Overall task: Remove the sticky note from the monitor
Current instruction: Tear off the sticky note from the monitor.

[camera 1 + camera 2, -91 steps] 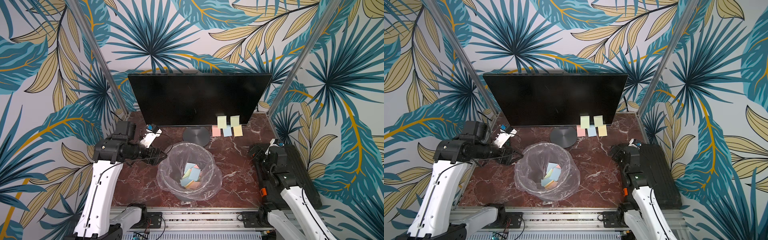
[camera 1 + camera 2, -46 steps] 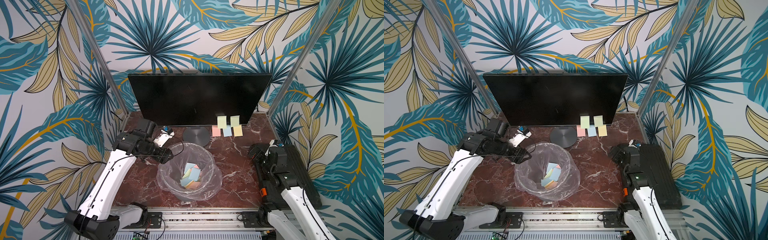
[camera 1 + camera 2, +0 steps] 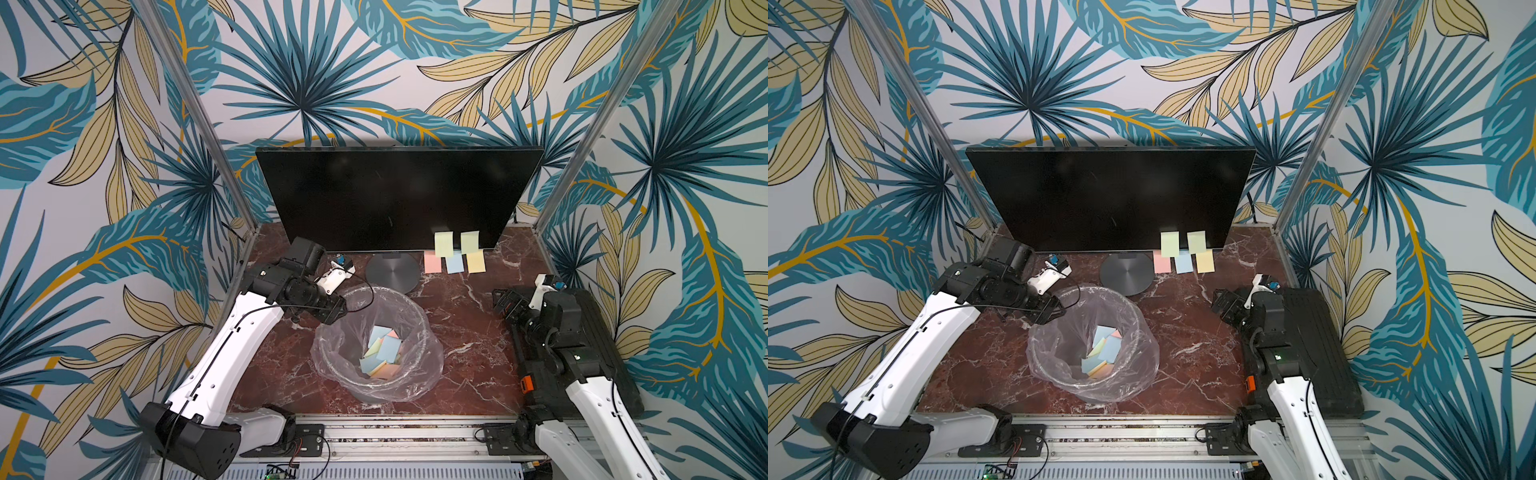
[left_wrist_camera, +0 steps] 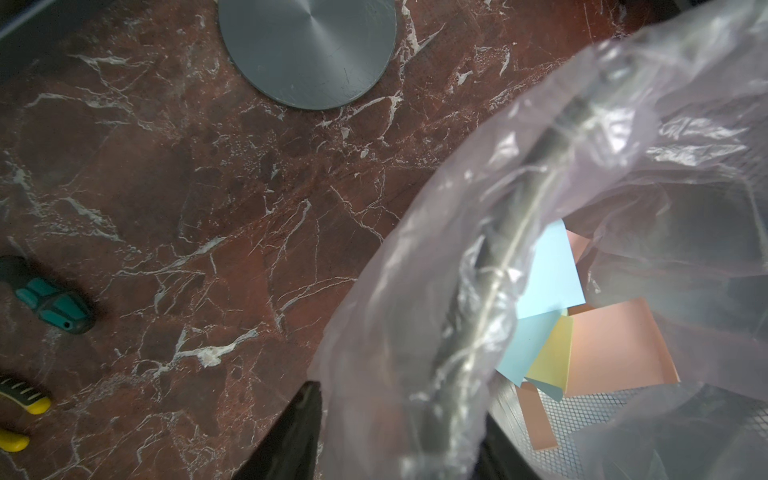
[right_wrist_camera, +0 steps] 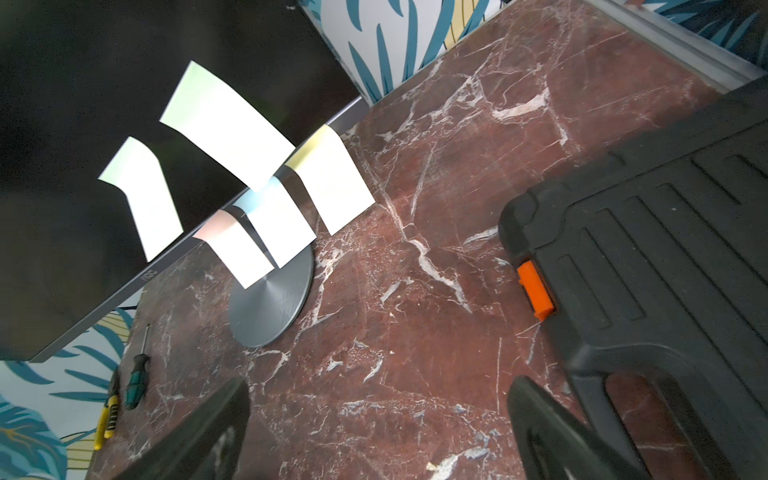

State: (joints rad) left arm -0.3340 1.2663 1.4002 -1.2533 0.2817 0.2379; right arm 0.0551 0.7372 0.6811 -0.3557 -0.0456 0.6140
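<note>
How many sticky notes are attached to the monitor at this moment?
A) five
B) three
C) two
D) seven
A: five hang on the monitor: a green note and a second green note on the screen, then a pink note, a blue note and a yellow note along its lower edge.

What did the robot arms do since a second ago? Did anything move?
The left end effector edged a little further onto the bin as its arm stretched out; its fingers now straddle the rim, though a grip cannot be confirmed. Nothing was let go. The right end effector, the monitor and its five sticky notes stayed put.
</note>
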